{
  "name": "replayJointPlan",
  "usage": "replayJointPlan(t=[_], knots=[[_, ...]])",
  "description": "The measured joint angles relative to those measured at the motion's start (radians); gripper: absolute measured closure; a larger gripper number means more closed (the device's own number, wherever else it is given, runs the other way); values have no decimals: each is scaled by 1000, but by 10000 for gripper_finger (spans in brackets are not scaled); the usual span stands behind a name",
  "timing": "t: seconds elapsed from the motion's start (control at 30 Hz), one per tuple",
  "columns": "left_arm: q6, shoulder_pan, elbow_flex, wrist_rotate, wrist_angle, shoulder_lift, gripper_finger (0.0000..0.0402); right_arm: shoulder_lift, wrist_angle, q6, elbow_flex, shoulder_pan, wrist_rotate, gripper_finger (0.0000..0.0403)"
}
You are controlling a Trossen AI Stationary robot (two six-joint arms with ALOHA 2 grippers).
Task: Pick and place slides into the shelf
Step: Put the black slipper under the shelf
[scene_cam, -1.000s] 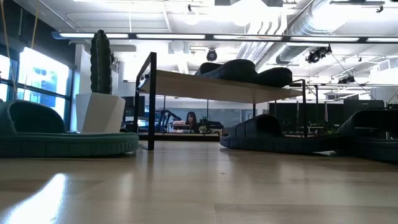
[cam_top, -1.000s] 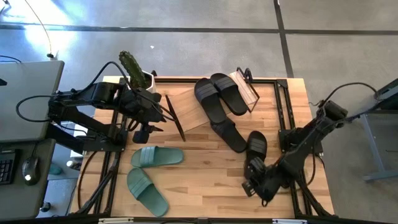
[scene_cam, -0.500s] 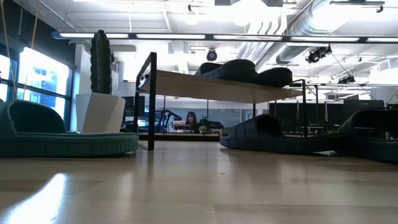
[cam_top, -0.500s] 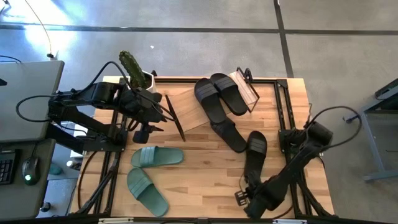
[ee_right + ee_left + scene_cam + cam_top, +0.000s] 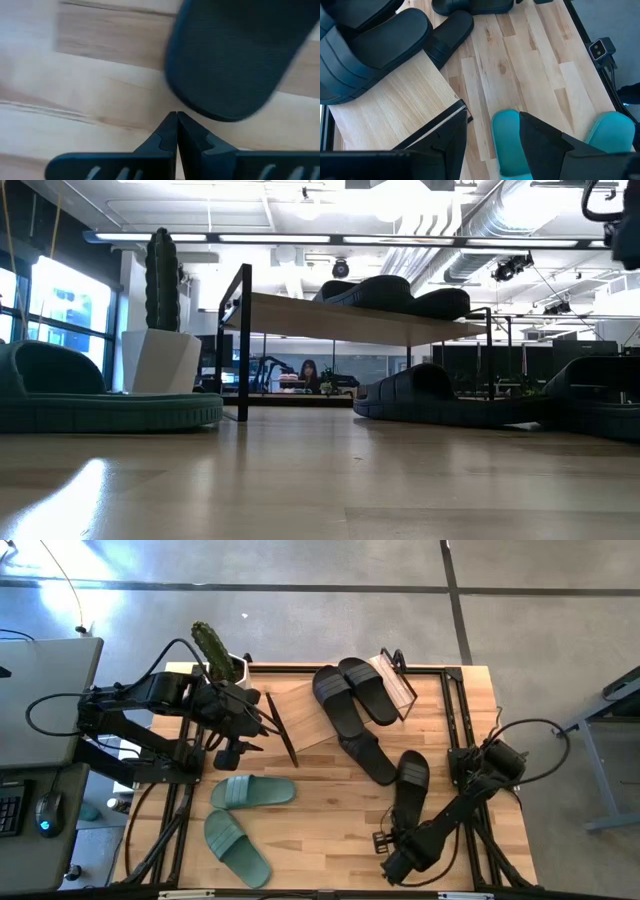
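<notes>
High view shows the shelf point(image 5: 330, 705) at 12 o'clock on the desk point(image 5: 330, 830), two black slides point(image 5: 355, 692) lying across its top board, toes toward 11 o'clock. Two more black slides point(image 5: 400, 780) lie at 3 o'clock, one near 12-to-6, the other slanted about 10-to-4. Both green slides point(image 5: 240, 820) sit at 8 o'clock, one pointing 9, the other 11. Right gripper point(image 5: 395, 858) hovers at 5 o'clock just beyond the nearest black slide's end, jaws closed on nothing, probably lining up a grasp. Left gripper point(image 5: 250, 725) waits beside the shelf's left end, jaws parted, empty.
</notes>
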Motion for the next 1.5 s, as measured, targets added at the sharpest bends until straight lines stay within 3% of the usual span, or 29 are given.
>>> replayJointPlan(t=[0.2,0.97,1.23,1.5], knots=[[-2,0,0,0,-1,0,236,0,-77,4,0,-7,-90,403],[-2,0,0,0,-1,0,236,0,-413,-8,-19,-69,-137,403],[-2,0,0,0,-1,0,236,-52,-438,-16,-29,-101,-71,403],[-2,0,0,0,-3,0,236,-245,-523,-12,-36,-120,51,403]])
